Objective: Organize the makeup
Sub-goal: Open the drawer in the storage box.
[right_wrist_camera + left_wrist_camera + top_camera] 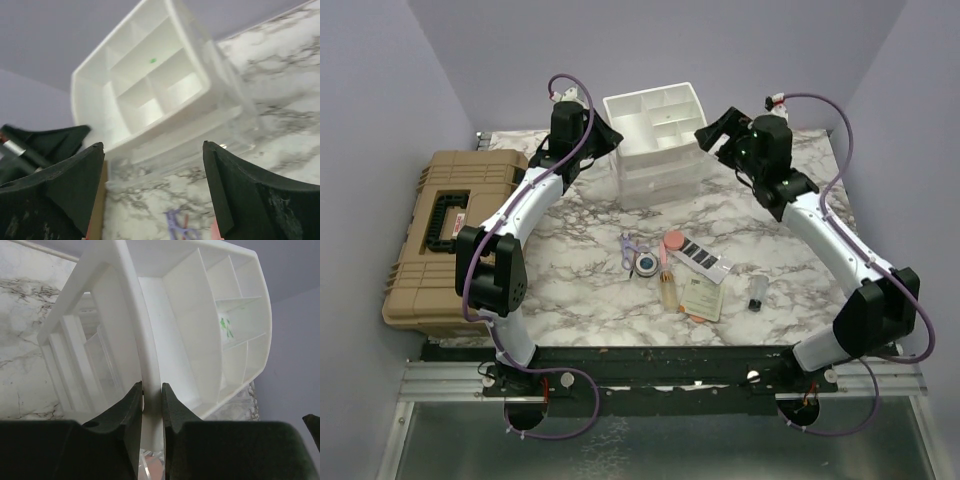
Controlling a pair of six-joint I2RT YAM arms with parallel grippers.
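Observation:
The makeup lies in a loose group at the table's middle: a round blue compact (647,263), a pink puff (672,243), an amber bottle (668,290), a black strip palette (700,257), a cream sachet (702,297) and a dark vial (757,290) off to the right. Behind them stands the white organizer (655,140). My left gripper (151,387) is shut on the organizer's (200,315) left rim wall. My right gripper (152,150) hangs open and empty in front of the organizer's (145,85) right side, well above the makeup.
A big tan hard case (440,235) sits at the left table edge. A small purple tool (627,247) lies beside the compact. The organizer has clear drawers below its open top compartments.

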